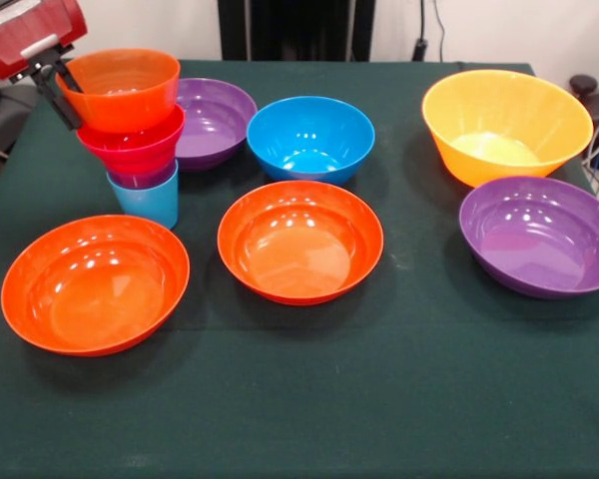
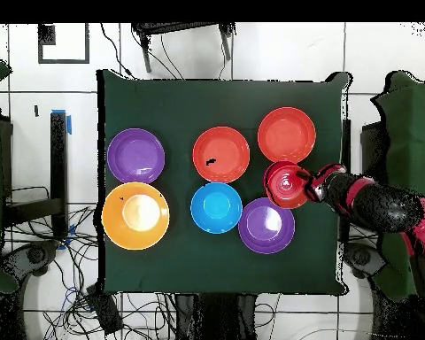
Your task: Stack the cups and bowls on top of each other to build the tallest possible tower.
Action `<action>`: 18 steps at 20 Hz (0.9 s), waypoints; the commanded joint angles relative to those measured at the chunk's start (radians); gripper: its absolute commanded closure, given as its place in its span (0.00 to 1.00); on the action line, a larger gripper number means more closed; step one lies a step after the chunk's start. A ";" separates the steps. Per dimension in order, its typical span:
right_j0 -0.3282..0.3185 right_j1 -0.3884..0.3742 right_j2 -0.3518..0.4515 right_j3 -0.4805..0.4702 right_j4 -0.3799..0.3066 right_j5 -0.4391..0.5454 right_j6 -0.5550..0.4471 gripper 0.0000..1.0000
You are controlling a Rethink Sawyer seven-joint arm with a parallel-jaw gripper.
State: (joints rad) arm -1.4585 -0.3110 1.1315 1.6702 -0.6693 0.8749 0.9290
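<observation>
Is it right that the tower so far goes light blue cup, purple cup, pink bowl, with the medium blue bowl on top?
Not quite. The top piece is the small orange bowl, not the medium blue bowl, which sits alone on the table. The rest holds: light blue cup lowest, then purple cup, then pink bowl. The front view shows it.

A dark green cloth-covered table (image 1: 309,399) is filling the front view, while overhead a white tiled floor (image 2: 39,97) is showing around it, with tangled black cables (image 2: 119,305) lying below and blue tape (image 2: 68,121) sitting on the left.
</observation>
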 commanded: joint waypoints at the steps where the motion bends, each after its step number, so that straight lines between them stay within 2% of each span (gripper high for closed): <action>1: 0.039 0.048 -0.058 0.038 -0.036 -0.032 -0.145 1.00; 18: 0.072 0.045 -0.062 0.029 -0.041 -0.038 -0.121 1.00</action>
State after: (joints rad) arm -1.4508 -0.3098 1.1315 1.6705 -0.6693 0.8749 0.9290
